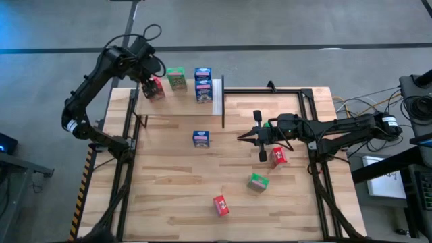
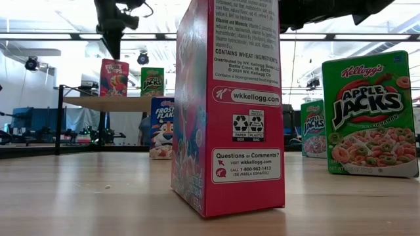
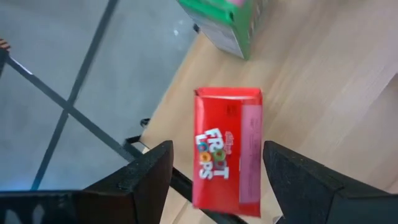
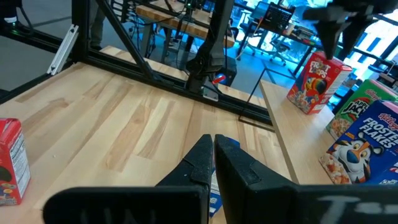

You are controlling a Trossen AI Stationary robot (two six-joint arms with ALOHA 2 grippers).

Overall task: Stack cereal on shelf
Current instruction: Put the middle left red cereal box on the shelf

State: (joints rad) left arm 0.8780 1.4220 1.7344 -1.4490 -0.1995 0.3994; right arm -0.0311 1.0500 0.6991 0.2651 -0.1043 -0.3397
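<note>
The left gripper (image 3: 214, 174) stood released, jaws either side of the red glossy cardboard Froot Loops box (image 3: 227, 149) on the light wooden shelf (image 1: 182, 94); lifting straight clear seemed wisest, lest it topple that slim carton beside the green box (image 1: 177, 78). The right gripper (image 1: 241, 137) hung clenched, empty, over the planked bench (image 1: 169, 196).
</note>
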